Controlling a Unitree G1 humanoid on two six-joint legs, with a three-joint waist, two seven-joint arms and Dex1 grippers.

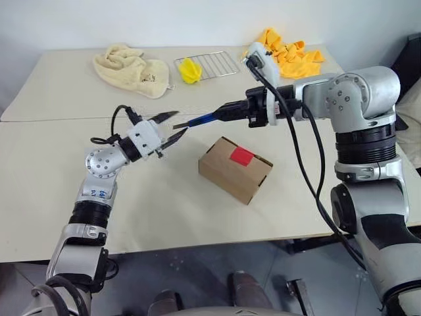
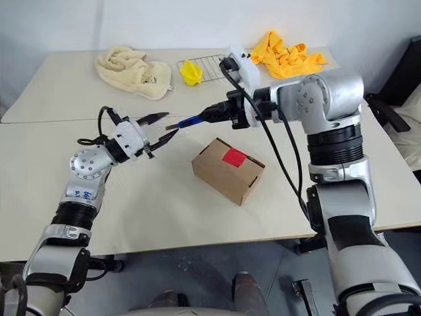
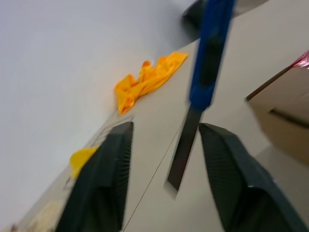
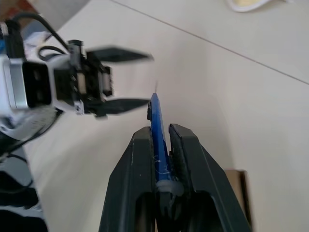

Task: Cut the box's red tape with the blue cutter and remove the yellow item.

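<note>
Looks like a robot test lab to us, not anybody's home. We've got two plain beige tables (image 1: 59, 85) pushed together against a bare pale wall (image 1: 197, 20), nothing decorative anywhere. The stuff on top reads like a random prop set: a cream towel (image 1: 131, 69), a wire rack (image 1: 209, 65) with a small yellow thing (image 1: 190, 70) on it, a crumpled orange-yellow cloth (image 1: 289, 54), and a small cardboard box (image 1: 235, 169) with a red patch. We'd also point at the exposed black cables (image 1: 299, 141) running along the arm, plus the grey floor (image 1: 197, 276) under the table. Very much a staged bench setup.
</note>
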